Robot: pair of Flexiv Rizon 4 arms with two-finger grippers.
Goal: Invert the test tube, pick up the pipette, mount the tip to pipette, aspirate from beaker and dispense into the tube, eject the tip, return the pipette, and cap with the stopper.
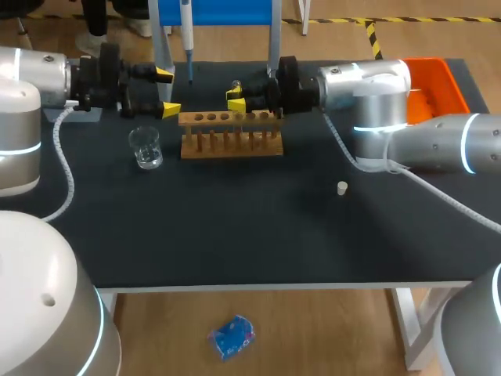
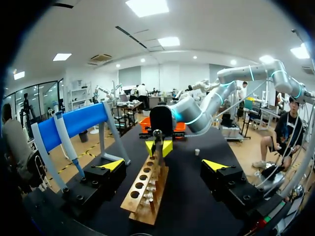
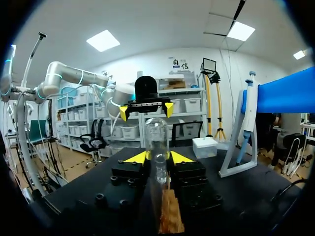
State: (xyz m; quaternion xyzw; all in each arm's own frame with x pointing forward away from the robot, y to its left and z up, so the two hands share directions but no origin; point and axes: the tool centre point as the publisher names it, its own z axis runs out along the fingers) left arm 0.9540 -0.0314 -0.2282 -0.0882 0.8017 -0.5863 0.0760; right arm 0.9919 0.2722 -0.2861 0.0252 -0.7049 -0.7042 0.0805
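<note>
Inspecting from the largest item down, we find the dark counter (image 1: 258,227) carrying all the task's things. Our left arm (image 1: 39,78) comes in at its far left edge and our right arm (image 1: 376,94) at its far right. They face each other over the wooden rack (image 1: 231,135). Behind the rack the pipette (image 1: 187,39) hangs on its blue stand (image 1: 219,12), untouched. An orange bin (image 1: 429,78) sits at the far right corner. The beaker (image 1: 145,147) stands just beside the rack's left end.

The right fingers (image 1: 234,95) are closed on the test tube (image 3: 156,147), one on each side, holding it upright in a hole of the rack. We cannot tell which end is open. The left fingers (image 1: 163,75) are spread wide and hold nothing, near the rack's left end. The stopper (image 1: 342,188) lies alone on the counter, well apart from the rack, toward our right side.

Our judgement is that the inversion step is in hand and everything after it is undone. To do it well, the tube should be lifted clear of the rack before the wrist rolls. The grip should be firm so the glass cannot slip, and the tube should be set squarely over a hole before lowering. The left fingers should keep out of the tube's swing.
</note>
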